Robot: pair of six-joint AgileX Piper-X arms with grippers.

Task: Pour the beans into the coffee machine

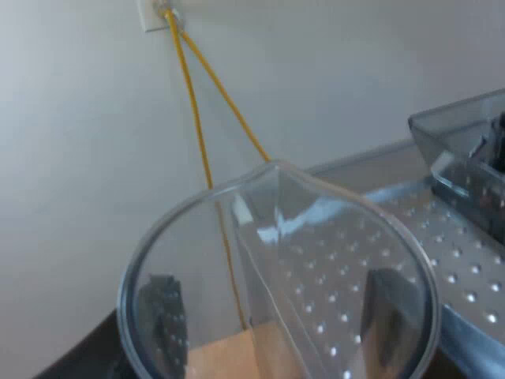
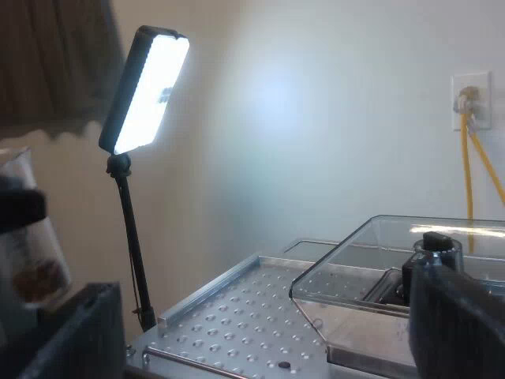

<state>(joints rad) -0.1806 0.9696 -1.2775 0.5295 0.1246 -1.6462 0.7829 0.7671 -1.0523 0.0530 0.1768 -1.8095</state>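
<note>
Beans [image 2: 35, 278] sit brown and low in the glass [image 1: 276, 260], which stands near upright at the edge of the machine's dimpled top [image 1: 446, 237], not yet tipped. Take its spout [image 1: 270, 163] as 12 o'clock: the hopper [image 1: 461, 130] lies at about 2 o'clock, near but apart, so I judge the pour needs a carry that way and a turn of the spout. Left pincer [image 1: 272, 316] is clamped on the glass, 1 finger on either side. Right pincer [image 2: 264, 335] hangs nearer the hopper, fingers apart, holding nothing
</note>
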